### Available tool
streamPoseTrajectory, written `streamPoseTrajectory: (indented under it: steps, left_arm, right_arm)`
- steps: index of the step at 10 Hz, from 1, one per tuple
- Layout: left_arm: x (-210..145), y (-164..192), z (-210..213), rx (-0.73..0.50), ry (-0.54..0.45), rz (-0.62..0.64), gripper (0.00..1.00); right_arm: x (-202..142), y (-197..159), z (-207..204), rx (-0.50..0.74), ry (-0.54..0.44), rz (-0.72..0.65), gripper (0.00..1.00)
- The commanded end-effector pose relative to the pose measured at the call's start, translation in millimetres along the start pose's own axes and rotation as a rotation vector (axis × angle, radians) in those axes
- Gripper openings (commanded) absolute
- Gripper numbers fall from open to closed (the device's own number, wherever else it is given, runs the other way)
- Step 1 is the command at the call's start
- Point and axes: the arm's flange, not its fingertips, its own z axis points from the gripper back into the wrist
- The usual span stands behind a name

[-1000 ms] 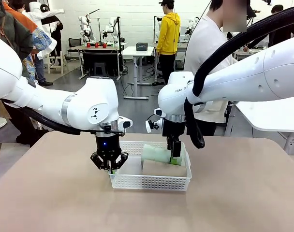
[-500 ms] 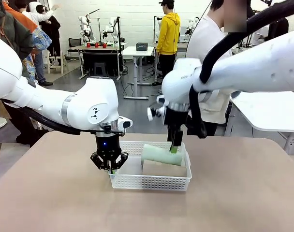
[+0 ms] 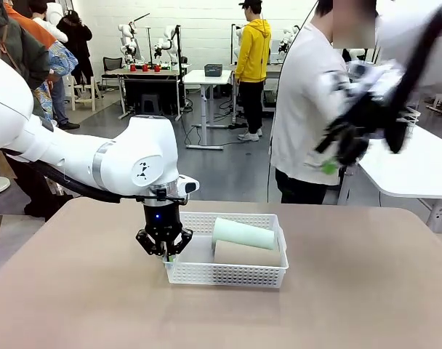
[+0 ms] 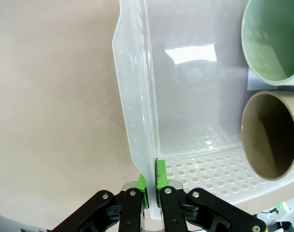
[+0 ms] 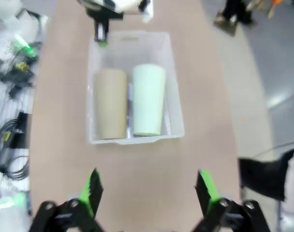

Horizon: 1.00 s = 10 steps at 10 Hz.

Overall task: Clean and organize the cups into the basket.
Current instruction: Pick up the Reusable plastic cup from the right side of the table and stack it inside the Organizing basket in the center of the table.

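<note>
My left fingers sit just left of centre in the front view, pointing down. They are pinched narrow on the thin wall of the white perforated basket at its left end. In the left wrist view the two green pads press that wall from both sides at the bottom centre of the frame.

The basket rests on the tan table near the middle of the front view. Two cups lie on their sides in it, side by side and touching or nearly so. The mint-green cup lies along the far wall and the tan cup along the near one. Both mouths face the end I am holding. They show at the right edge of the left wrist view, mint above tan.

My right fingers are spread wide with nothing between them. They are up off the table, looking down on the basket from well above. In the front view that arm is a blur at the upper right, in front of a person in a white top standing at the far side of the table.
</note>
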Motion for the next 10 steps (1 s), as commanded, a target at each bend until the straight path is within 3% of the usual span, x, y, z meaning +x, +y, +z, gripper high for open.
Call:
streamPoseTrajectory:
  steps: [1,3,7,10]
  left_arm:
    - [-0.7,-0.7,0.9,0.003,0.004,-0.001,0.0]
    - [-0.7,-0.7,0.9,0.003,0.004,-0.001,0.0]
    - [-0.7,-0.7,0.9,0.003,0.004,-0.001,0.0]
    - [-0.7,-0.7,0.9,0.003,0.004,-0.001,0.0]
  right_arm:
    - [-101.7,21.4,19.9,0.024,-0.159,-0.068,1.0]
    - [-186.0,39.6,50.7,-0.013,-0.299,-0.163,1.0]
    - [-289.4,79.3,75.7,-0.114,-0.467,-0.215,1.0]
    - [-325.1,91.4,75.1,-0.116,-0.56,-0.223,1.0]
